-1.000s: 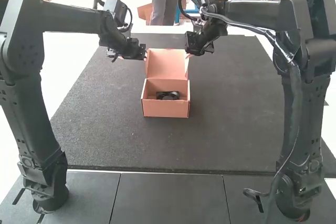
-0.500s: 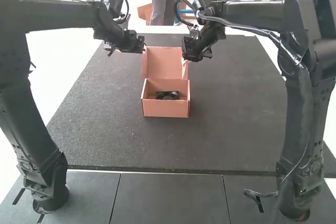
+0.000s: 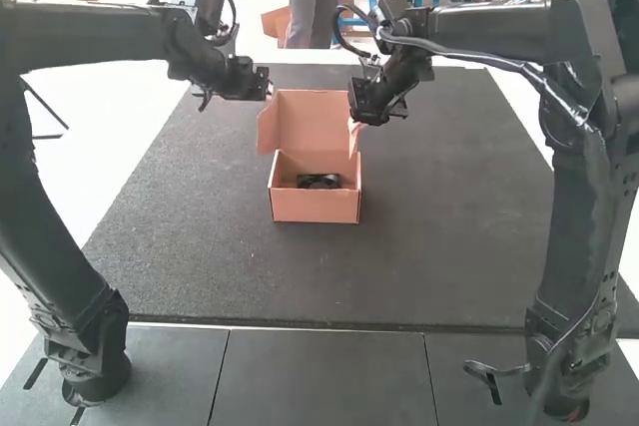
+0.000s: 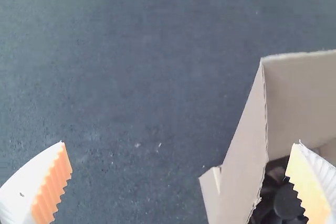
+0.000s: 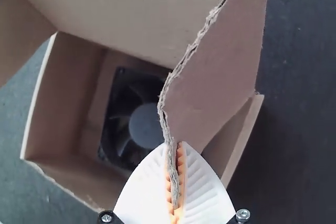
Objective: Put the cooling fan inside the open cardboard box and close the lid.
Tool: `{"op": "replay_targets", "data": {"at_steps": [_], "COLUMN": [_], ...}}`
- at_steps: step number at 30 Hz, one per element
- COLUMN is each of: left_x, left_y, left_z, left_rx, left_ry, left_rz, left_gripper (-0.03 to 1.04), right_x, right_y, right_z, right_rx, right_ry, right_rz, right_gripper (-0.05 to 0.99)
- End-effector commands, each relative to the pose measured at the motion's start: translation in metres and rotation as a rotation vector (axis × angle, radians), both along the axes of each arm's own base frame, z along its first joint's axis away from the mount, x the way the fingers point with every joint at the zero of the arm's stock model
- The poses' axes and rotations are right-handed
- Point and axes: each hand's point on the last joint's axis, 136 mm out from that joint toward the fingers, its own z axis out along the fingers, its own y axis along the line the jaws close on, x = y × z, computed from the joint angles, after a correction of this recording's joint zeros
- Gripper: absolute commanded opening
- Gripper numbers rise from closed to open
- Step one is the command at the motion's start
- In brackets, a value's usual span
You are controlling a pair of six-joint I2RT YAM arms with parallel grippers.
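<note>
Already the black square cooling fan (image 5: 134, 124) lies on the floor of the open brown cardboard box (image 3: 315, 202), partly hidden by the box's front wall. At the box's back right corner, the right gripper (image 5: 173, 150) pinches the upright lid's torn side flap (image 5: 220, 77). At the back left corner, the left gripper (image 4: 178, 146) is spread wide astride the other flap (image 4: 247, 150); whether it touches the flap is unclear.

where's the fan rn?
High view: the cooling fan lies flat inside the open cardboard box in the middle of the mat, in front of the raised lid the right gripper pinches.
</note>
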Motion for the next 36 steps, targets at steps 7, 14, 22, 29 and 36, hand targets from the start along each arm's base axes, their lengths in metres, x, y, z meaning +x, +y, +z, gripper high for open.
{"op": "replay_targets", "data": {"at_steps": [7, 14, 22, 29, 36], "left_x": [0.002, -0.008, -0.018, -0.026, -0.030], "left_y": [0.031, 0.032, 0.016, -0.009, -0.011], "left_z": [0.014, -0.014, -0.028, -0.033, -0.037], "left_rx": [0.023, 0.052, 0.071, 0.051, 0.048], "left_ry": [-0.054, 0.005, 0.035, 0.053, 0.075], "left_rz": [0.100, 0.086, 0.024, -0.054, -0.065], "left_gripper": [0.97, 0.97, 0.97, 0.97, 0.97], "right_x": [-0.010, -0.018, -0.025, -0.027, -0.032], "right_y": [-0.002, -0.006, -0.010, -0.009, -0.007], "right_z": [0.003, 0.004, 0.007, 0.004, -0.001], "right_rx": [-0.007, -0.008, -0.002, 0.003, 0.001], "right_ry": [0.000, 0.001, 0.002, 0.010, 0.023], "right_rz": [0.005, 0.005, 0.004, 0.009, 0.020], "right_gripper": [-0.01, -0.01, -0.01, -0.01, -0.01]}}
